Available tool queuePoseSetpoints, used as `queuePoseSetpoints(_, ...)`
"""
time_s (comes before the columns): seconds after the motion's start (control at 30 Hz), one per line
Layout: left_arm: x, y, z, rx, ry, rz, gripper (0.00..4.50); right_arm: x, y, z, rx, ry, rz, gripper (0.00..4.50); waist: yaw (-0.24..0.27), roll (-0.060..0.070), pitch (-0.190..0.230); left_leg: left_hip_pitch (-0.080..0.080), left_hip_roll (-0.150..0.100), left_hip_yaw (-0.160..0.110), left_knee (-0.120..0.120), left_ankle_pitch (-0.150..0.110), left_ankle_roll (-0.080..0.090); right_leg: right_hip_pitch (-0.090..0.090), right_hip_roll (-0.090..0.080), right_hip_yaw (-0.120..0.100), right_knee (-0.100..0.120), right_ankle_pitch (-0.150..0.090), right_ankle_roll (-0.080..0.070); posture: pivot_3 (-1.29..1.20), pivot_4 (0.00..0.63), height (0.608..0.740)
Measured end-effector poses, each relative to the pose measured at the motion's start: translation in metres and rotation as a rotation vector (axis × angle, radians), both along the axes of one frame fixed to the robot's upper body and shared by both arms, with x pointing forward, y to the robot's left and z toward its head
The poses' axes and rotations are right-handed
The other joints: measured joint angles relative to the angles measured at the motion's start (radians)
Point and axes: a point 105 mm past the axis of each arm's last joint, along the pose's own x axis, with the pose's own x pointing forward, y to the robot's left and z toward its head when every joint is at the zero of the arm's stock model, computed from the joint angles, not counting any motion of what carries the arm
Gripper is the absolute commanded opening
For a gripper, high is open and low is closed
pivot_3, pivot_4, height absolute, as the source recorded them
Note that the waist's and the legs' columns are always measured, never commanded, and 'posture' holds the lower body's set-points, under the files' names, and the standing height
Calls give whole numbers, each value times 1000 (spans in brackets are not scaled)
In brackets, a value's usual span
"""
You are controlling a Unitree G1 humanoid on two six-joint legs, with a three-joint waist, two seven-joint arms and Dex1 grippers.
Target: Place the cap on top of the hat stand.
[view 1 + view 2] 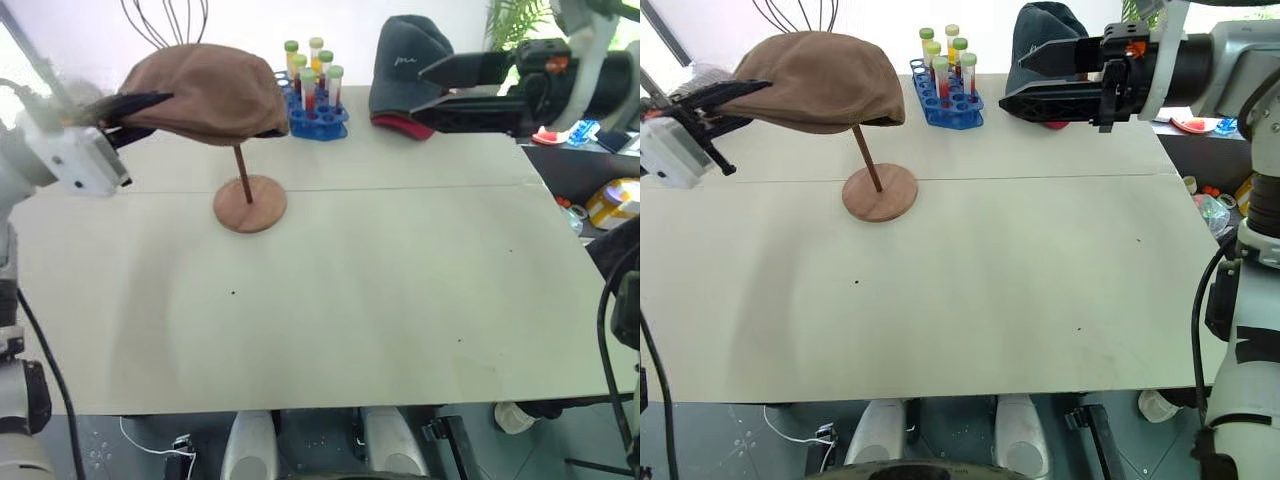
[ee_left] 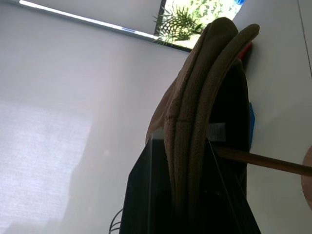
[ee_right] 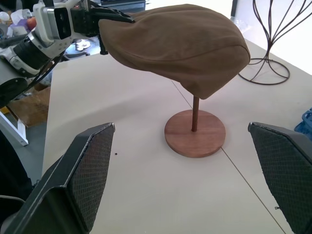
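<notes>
Brown cap (image 1: 205, 92) seemingly atop upright reddish wooden hat stand (image 1: 249, 203)

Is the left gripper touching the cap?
Touching. In the left wrist view the left gripper's fingers are clamped on the cap, pinching its folded brown edge between them.

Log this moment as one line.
cap: over hat stand | left claw: shut on cap edge | right claw: open, empty

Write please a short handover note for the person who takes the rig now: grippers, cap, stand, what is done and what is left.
Left gripper: shut on the cap's edge.
Right gripper: open, empty, raised over the table's far side.
Cap: draped over the top of the hat stand, which stands on the table.
Done: cap brought onto the stand.
Left: release the cap, withdraw the left arm, check that the cap sits steady.
</notes>
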Motion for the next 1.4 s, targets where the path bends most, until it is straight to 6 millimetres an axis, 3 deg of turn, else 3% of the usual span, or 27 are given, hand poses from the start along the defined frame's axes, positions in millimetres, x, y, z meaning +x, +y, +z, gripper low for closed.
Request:
queuePoseSetpoints(0.3,20,-15,-20,37,25,-111,35,1,-2,0,-5,9,-22,4500,8,0,0,0,0,0,1,0,0,0,0,0,1,0,0,0,150,728)
queuePoseSetpoints(0.43,24,-12,-23,34,37,-103,35,-1,-5,1,-12,6,-38,4500,7,0,0,0,0,0,1,0,0,-1,0,0,2,0,0,0,150,728)
queuePoseSetpoints(0.6,24,-10,-22,4,37,-97,2110,-3,-6,-1,-18,6,-46,4500,9,0,0,0,0,0,1,0,0,-1,0,0,3,0,0,0,150,728)
queuePoseSetpoints(0.73,17,-9,-32,-13,44,-99,4237,-4,-8,2,-6,-6,-55,4500,10,0,0,0,0,0,1,0,0,-1,0,0,5,0,0,0,150,728)
queuePoseSetpoints(0.77,13,-8,-33,-22,40,-98,4452,-4,-8,2,-3,-8,-54,4500,10,0,0,0,0,0,1,0,0,-1,0,0,5,0,0,0,150,728)
queuePoseSetpoints(0.93,-14,-6,-45,-27,51,-73,4452,-1,-6,1,9,-13,-35,4500,-3,0,0,1,1,0,1,0,0,-2,0,0,7,0,0,0,150,728)
queuePoseSetpoints(1.07,-38,-3,-60,-51,144,2,4452,7,-3,-3,17,1,-14,4500,-10,0,0,2,1,0,0,0,0,-2,0,0,7,-2,-3,0,150,728)
queuePoseSetpoints(1.2,-50,10,-60,-88,270,151,4452,13,-3,-8,8,5,-4,4500,-11,1,0,2,1,0,0,0,0,-3,0,0,7,-2,-4,0,150,728)
queuePoseSetpoints(1.3,-55,33,-49,-196,459,319,4452,15,-2,-9,0,5,13,4500,-10,1,0,2,1,0,-1,0,0,-3,-1,0,6,-4,-6,0,150,728)
queuePoseSetpoints(1.4,-63,55,-41,-469,777,420,4452,16,-2,-8,-2,-3,27,4500,-12,2,1,3,1,0,-1,0,0,-3,-1,0,6,-4,-7,0,150,728)
